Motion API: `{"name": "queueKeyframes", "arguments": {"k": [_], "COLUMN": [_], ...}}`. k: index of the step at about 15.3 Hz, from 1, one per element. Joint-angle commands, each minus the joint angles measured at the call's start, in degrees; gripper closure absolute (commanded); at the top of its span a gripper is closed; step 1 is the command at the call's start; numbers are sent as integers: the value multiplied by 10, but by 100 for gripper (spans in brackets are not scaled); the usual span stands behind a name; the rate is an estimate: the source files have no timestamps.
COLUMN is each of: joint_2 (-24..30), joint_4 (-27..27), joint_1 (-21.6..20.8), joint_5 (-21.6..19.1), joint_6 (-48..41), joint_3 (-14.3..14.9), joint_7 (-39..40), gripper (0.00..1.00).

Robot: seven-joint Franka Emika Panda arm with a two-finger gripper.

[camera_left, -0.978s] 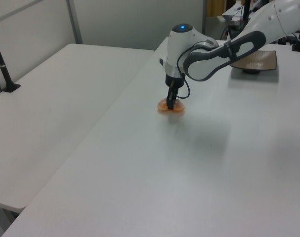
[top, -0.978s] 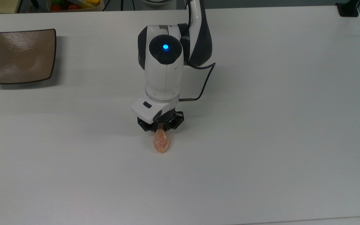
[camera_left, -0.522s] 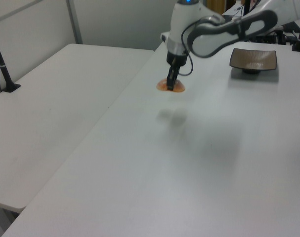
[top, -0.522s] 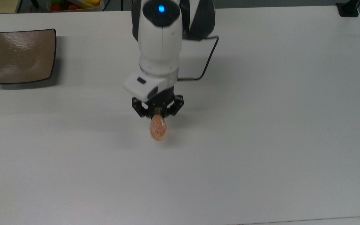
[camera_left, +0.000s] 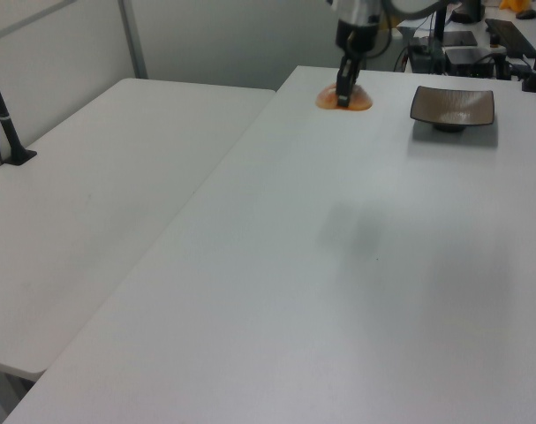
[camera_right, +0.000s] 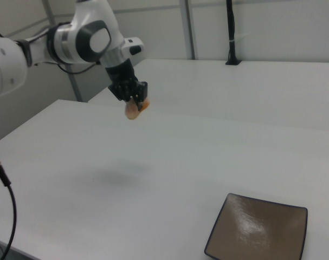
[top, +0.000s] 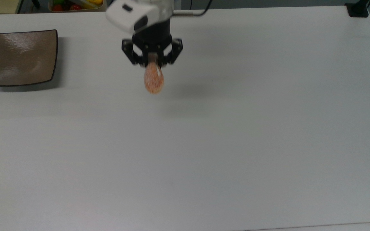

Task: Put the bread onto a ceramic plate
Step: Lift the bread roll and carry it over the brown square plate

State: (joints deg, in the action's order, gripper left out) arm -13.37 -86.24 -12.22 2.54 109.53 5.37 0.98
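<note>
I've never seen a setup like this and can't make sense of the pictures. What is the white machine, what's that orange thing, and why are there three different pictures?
The white machine is a robot arm. At its end sits a black gripper with two jaws, shut on a small orange-brown bun, the bread. The bread hangs in the air above a white table; a faint shadow lies on the table beneath it.

The three pictures show one moment from three cameras. The top view looks down on the table. The left view and the right view look across it from two sides, so the same bread appears in each.

The only other thing on the table is a square brown ceramic plate, empty, at the top view's left. The bread is meant to go there.
</note>
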Motion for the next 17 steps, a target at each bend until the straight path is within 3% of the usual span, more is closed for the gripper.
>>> {"name": "queueKeyframes", "arguments": {"k": [1, 4, 8, 13, 17], "joint_2": [103, 134, 152, 147, 125], "joint_4": [-96, -109, -124, -123, -126], "joint_1": [11, 36, 85, 193, 277], "joint_5": [-14, -14, -14, -14, -14], "joint_6": [-36, -70, -80, -84, -77], "joint_3": [-3, -3, -3, -3, -3], "joint_7": [7, 11, 81, 274, 378], "gripper": [77, 77, 77, 77, 77]}}
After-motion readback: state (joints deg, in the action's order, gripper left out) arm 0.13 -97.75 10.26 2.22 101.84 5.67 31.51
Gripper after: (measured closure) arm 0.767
